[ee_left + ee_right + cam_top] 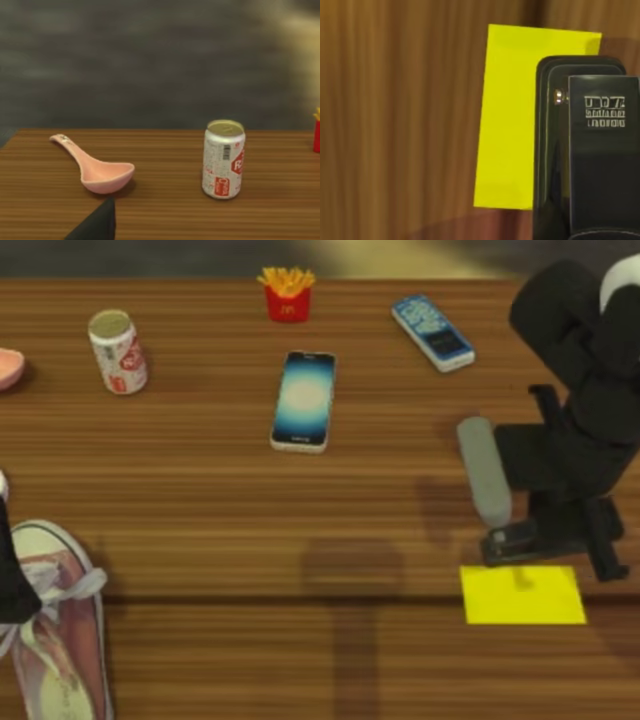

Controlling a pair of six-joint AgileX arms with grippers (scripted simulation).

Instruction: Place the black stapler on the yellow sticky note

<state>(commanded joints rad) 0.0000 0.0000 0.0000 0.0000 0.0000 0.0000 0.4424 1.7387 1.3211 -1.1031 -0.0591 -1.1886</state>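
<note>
The black stapler hangs just above the table at the far edge of the yellow sticky note, with my right gripper shut on it. Its small shadow falls on the note. In the right wrist view the stapler fills one side and overlaps part of the yellow sticky note. The note lies flat on the wooden table near the front right. My left gripper stays parked at the table's left edge.
A smartphone lies mid-table and a blue-white phone lies at the back. A fries box and a can stand at the back. A pink spoon rests far left, and a sneaker sits front left.
</note>
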